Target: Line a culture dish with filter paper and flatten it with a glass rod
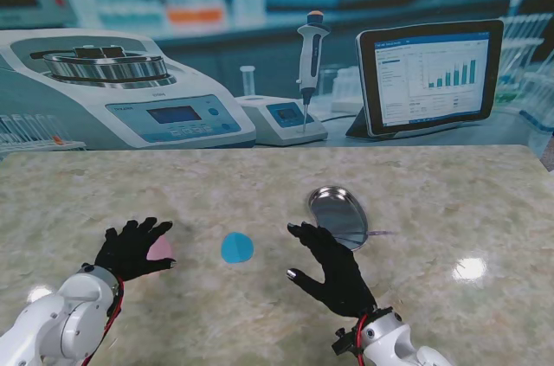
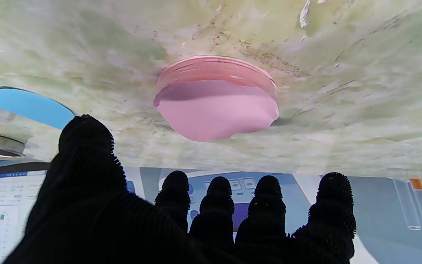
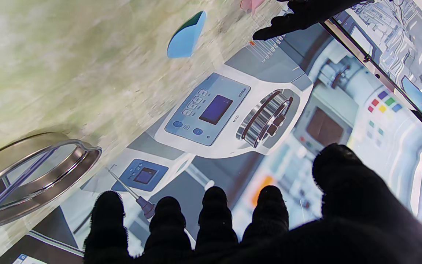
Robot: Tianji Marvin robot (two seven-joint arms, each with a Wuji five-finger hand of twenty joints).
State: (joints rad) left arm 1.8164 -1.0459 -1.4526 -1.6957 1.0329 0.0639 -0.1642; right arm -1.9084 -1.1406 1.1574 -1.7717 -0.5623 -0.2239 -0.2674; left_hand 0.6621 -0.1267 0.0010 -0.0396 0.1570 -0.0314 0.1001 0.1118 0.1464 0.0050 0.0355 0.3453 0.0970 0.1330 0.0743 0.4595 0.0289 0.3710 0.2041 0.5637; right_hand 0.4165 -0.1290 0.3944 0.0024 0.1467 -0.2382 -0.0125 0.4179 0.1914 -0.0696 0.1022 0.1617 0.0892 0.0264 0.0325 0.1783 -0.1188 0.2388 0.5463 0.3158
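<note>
Stand view: glass rod [image 1: 374, 234] across dish [image 1: 338, 215], long axis left-right; left hand [image 1: 132, 247], right hand [image 1: 333, 269] both spread, empty.

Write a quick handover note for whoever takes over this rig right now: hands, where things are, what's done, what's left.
Left hand: open, holding nothing, over the pink paper stack.
Right hand: open, holding nothing, just on my side of the metal dish.
Blue paper disc lies on the table between the hands.
Glass rod lies across the dish.
Done: nothing visible; the dish holds no paper.
Left: pick a paper, lay it in the dish, press it flat with the rod.
</note>
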